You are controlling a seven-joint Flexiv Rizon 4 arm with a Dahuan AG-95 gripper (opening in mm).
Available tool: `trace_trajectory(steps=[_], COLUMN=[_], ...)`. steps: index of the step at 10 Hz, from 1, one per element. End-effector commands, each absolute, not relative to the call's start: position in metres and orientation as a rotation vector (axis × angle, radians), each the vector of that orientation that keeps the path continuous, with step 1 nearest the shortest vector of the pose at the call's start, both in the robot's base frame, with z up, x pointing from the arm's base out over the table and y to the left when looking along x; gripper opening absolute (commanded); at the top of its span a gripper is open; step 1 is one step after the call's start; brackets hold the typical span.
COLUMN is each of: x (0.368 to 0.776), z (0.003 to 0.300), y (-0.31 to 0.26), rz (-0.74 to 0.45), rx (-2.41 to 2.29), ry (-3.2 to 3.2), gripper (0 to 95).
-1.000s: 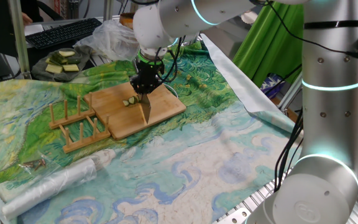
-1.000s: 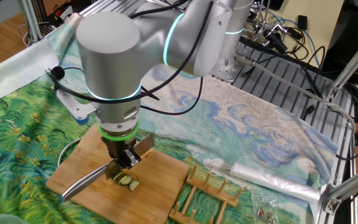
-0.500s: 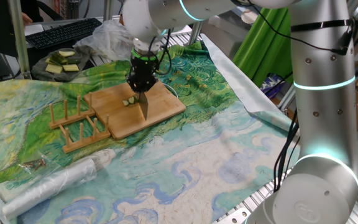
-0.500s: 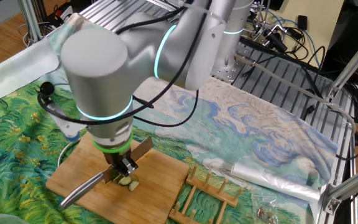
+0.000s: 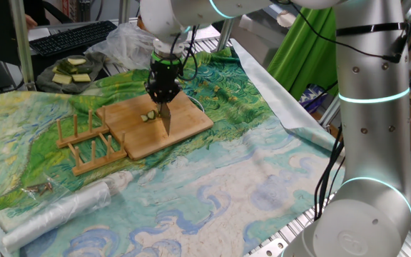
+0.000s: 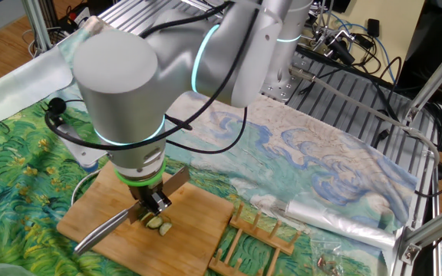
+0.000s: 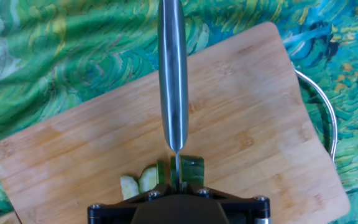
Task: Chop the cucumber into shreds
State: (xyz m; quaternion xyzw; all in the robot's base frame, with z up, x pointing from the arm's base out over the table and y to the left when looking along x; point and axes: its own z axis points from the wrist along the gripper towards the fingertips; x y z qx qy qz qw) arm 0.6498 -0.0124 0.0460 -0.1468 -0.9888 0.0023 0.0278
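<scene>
A few small cucumber pieces (image 5: 148,116) with dark green skin lie on the wooden board (image 5: 188,125). My gripper (image 5: 164,94) stands right over them, shut on a steel knife (image 5: 167,123) whose blade points down onto the board. In the hand view the knife (image 7: 173,74) runs straight away from the gripper (image 7: 176,186), its edge meeting a dark green chunk (image 7: 191,169), with pale slices (image 7: 135,185) to the left. In the other fixed view the cucumber (image 6: 159,225) lies under the gripper (image 6: 150,203) on the board (image 6: 202,222).
A wooden dish rack (image 5: 88,139) touches the board's left side. A dark plastic bag with pale cucumber slabs (image 5: 70,71) and a keyboard (image 5: 70,36) sit at the back left. A rolled plastic bag (image 5: 63,207) lies near the front. A thin metal handle curves beside the board.
The arm and gripper have barely moved over the board, with the knife still held at the cucumber pieces.
</scene>
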Motion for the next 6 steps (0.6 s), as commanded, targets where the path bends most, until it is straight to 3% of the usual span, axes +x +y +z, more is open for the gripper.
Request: trace_trajectory(steps=[1,6], x=[0.651,0.647], z=[0.056,0.065], y=[-0.012,-0.014], rz=[0.005,0.016], rx=[-0.453,-0.461], ry=[-3.044,-3.043], gripper=[0.0,0.0])
